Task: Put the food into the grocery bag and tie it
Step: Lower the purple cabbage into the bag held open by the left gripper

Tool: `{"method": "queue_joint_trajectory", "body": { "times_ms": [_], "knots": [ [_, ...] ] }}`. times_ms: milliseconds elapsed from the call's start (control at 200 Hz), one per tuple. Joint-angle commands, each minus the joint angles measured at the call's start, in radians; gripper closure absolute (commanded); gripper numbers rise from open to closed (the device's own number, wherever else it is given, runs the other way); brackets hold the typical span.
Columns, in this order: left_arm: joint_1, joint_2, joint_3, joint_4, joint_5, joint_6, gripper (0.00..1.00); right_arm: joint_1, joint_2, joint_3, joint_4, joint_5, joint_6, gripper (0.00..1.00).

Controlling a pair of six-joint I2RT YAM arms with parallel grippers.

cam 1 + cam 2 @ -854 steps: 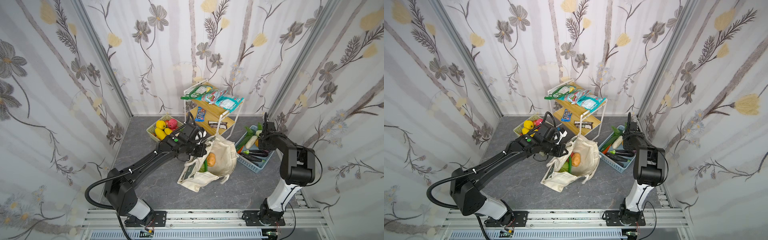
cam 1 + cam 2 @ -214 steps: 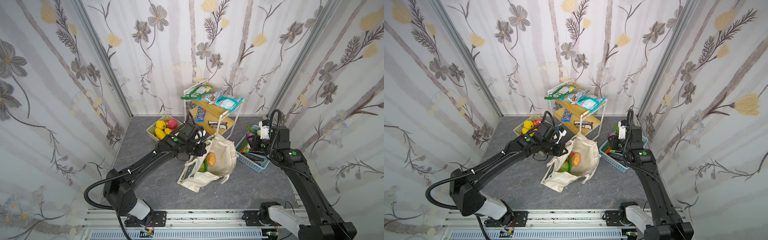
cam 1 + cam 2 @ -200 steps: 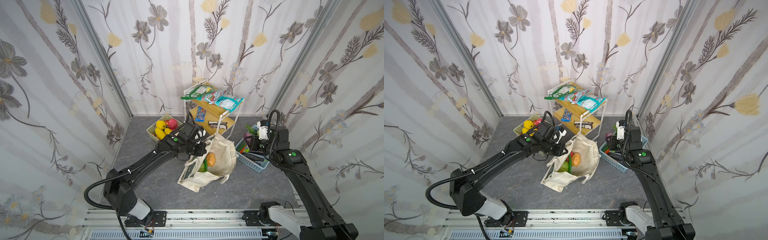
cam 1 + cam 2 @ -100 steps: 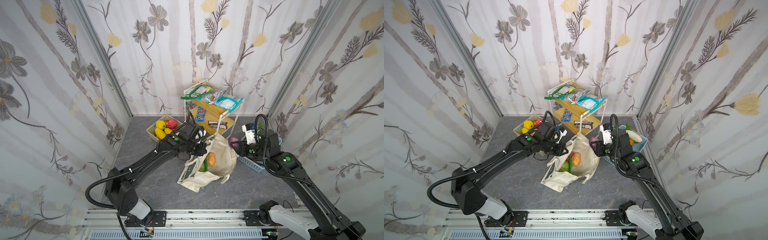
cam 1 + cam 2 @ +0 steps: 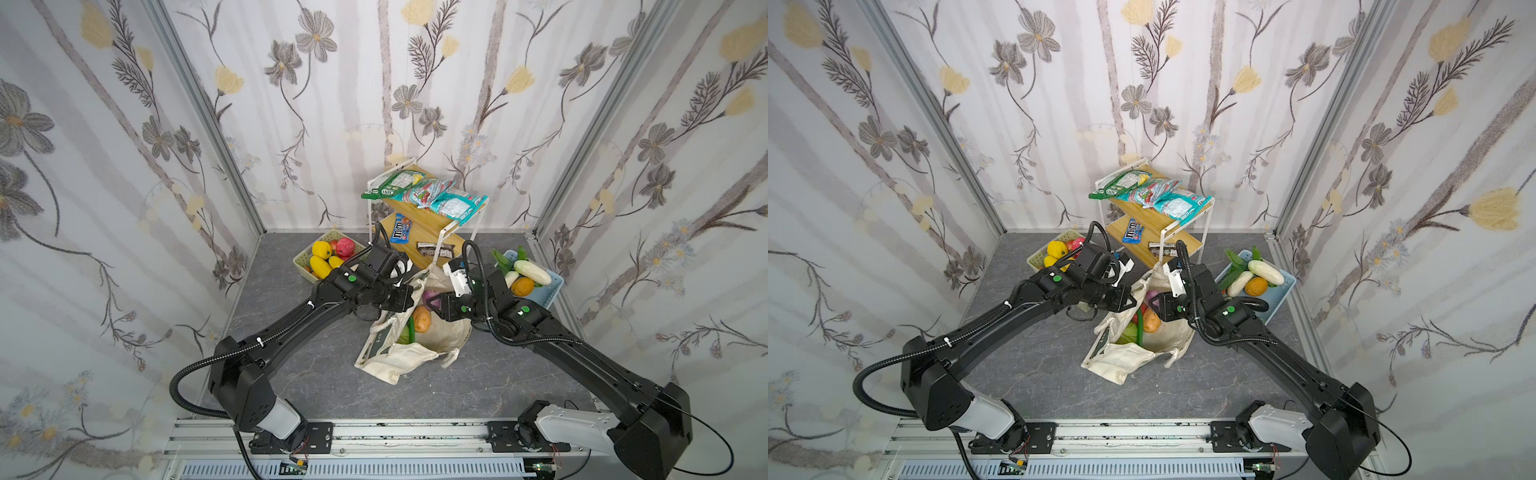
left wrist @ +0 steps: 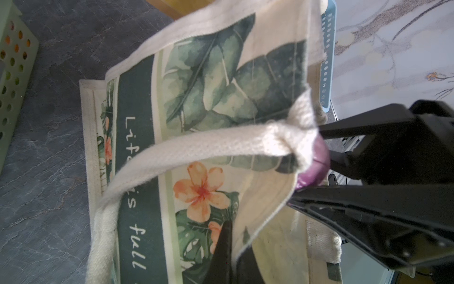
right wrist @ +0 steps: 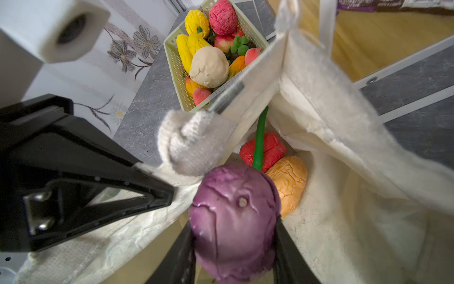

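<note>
Holding a round purple plastic toy cabbage (image 7: 231,201) clamped between its 2 fingers, the R gripper (image 7: 234,248) hangs over the open mouth of the cream canvas tote bag (image 5: 415,353) w/ green leaf print. L gripper (image 5: 409,296) is pressed together on the bag's rim, near the knot of the thick white rope handle (image 7: 191,142), and holds it up. The bag lies on the grey floor between a pale green plastic basket (image 5: 301,262) and a light blue plastic basket (image 5: 548,286). Inside are a red toy pepper (image 7: 270,147) and an orange toy piece (image 7: 290,182).

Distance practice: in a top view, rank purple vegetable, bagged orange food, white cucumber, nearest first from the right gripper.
1. purple vegetable: in the right gripper.
2. orange food: just beneath, in grocery bag.
3. white cucumber: right, blue basket.
</note>
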Motion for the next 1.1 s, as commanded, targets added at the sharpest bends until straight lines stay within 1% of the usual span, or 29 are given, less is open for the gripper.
{"method": "queue_joint_trajectory", "body": {
  "times_ms": [0, 270, 510, 714, 834, 999, 1094],
  "knots": [
    [0.001, -0.010, 0.008, -0.008, 0.001, -0.004, 1.00, 0.012, 0.037, -0.015, 0.114, -0.012, 0.043, 0.58],
    [-0.001, -0.029, 0.001, -0.004, 0.009, -0.004, 1.00, 0.023, 0.083, -0.069, 0.202, 0.004, 0.091, 0.59],
    [-0.003, -0.047, -0.008, 0.006, 0.007, -0.012, 1.00, 0.048, 0.052, -0.130, 0.264, 0.055, 0.111, 0.59],
    [-0.002, -0.052, -0.014, 0.014, 0.006, -0.019, 1.00, 0.080, 0.033, -0.178, 0.275, 0.048, 0.101, 0.58],
    [-0.004, -0.049, -0.014, 0.017, 0.007, -0.021, 1.00, 0.102, 0.046, -0.192, 0.280, 0.015, 0.088, 0.58],
    [-0.004, -0.048, -0.011, 0.025, 0.016, -0.021, 1.00, 0.108, 0.094, -0.200, 0.302, -0.056, 0.089, 0.58],
    [-0.005, -0.054, -0.016, 0.034, 0.020, -0.021, 1.00, 0.109, 0.117, -0.201, 0.314, -0.073, 0.096, 0.58]
  ]
}}
